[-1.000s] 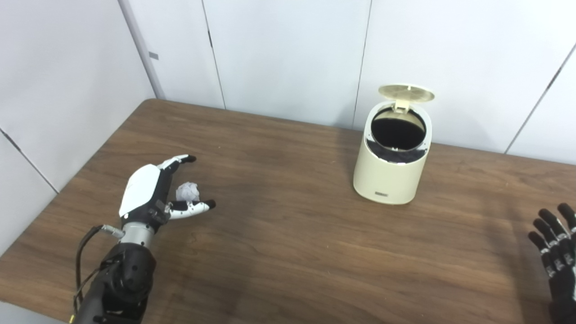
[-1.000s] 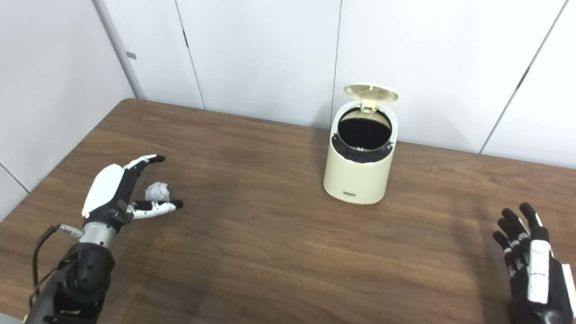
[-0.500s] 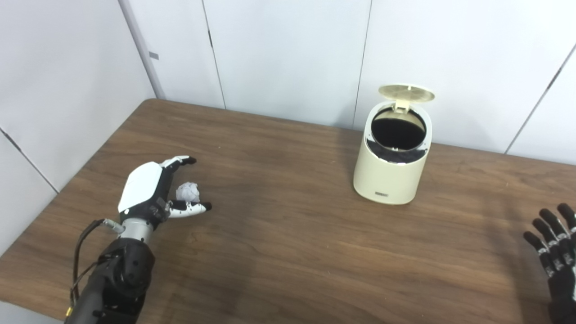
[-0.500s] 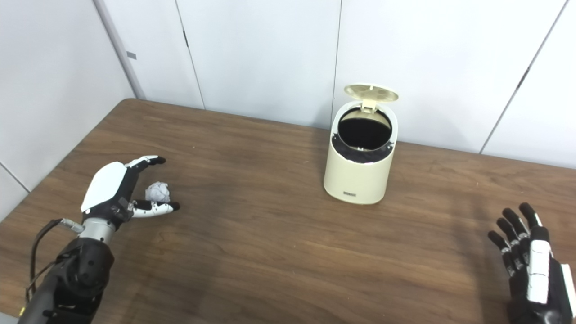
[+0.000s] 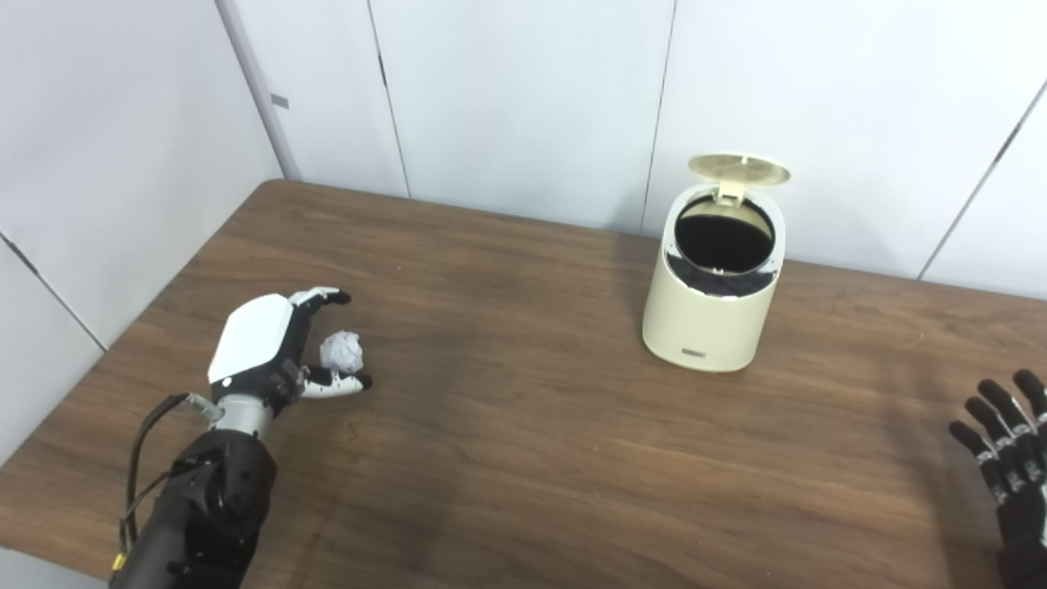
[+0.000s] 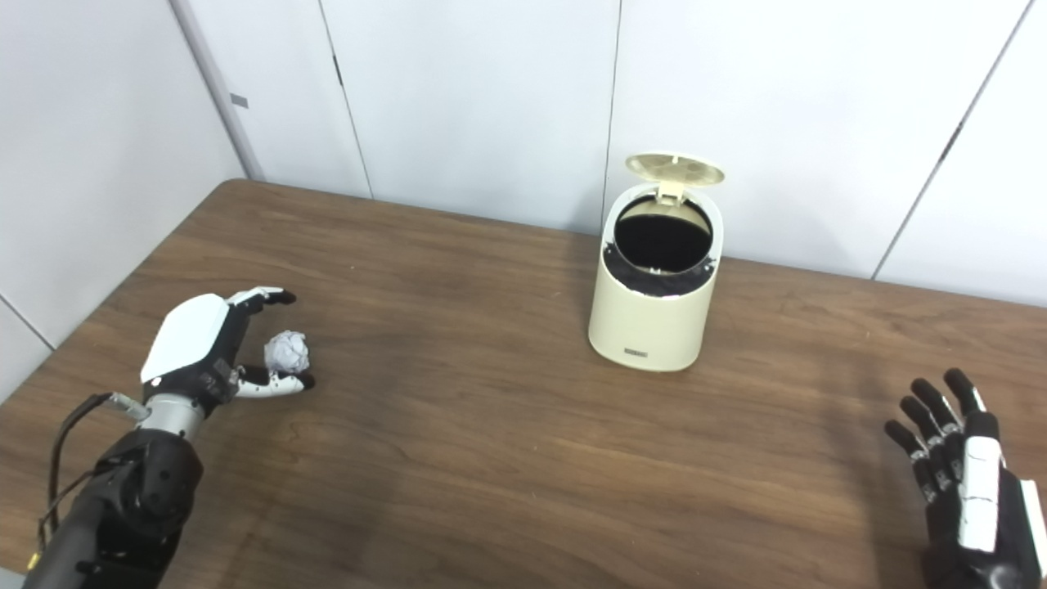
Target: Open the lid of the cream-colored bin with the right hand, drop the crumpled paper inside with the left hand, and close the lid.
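The cream-colored bin point(image 5: 710, 315) stands at the back of the table, right of the middle. Its round lid point(image 5: 739, 168) is tipped up and the dark inside shows. The crumpled white paper ball point(image 5: 341, 352) lies on the table at the left. My left hand point(image 5: 274, 348) is cupped around it from the left, with its fingers point(image 5: 325, 296) behind the ball and its thumb in front, still apart. My right hand point(image 6: 957, 483) is open and empty at the bottom right, far from the bin.
The brown wooden table point(image 5: 523, 425) runs up to white wall panels point(image 5: 523, 98) just behind the bin. Its left edge lies close to my left arm.
My left hand's fingers and thumb have curled in closer around the paper ball. The right hand's leftmost finger has shifted slightly left. The bin and its lid have not moved.
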